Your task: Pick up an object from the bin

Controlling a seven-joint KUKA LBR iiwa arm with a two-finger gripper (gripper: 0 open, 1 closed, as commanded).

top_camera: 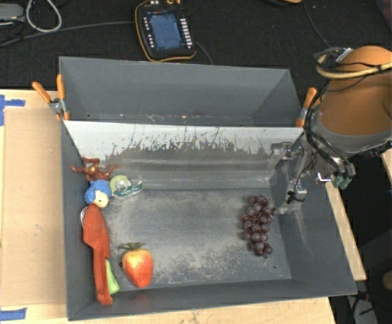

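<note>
Camera view, single frame. Grey metal bin (182,106), floor mostly bare. Arm with its orange cover (355,106) reaches in over the bin's right edge. The gripper (294,193) hangs low by the right wall, about midway along it, just beside the back end of a bunch of dark purple grapes (257,225). Touching or just apart: cannot tell. Jaw state, wide or narrow: cannot tell from this angle. The grapes lie on the bin floor in the right half, and the bunch runs from near the gripper toward the front right corner. Along the left edge, well apart from the gripper, lie several things, among them a red fruit with a green leafy top (138,267) near the front left corner, a long orange-red thing (96,245) against the left wall, a small blue round figure (98,194) at its back end, and a pale clear-green thing (122,185) just beside that. Judgement: the grapes are the nearest candidate, though nothing shows a hold on them. They are probably a light moulded bunch, lumpy and somewhat yielding, and a single rounded berry is apt to slip out of a pinch. The better hold is across the narrow width of the bunch at its thicker back end, closing over several berries at once. Risk: the right wall is near, which leaves little room on that side.
</note>
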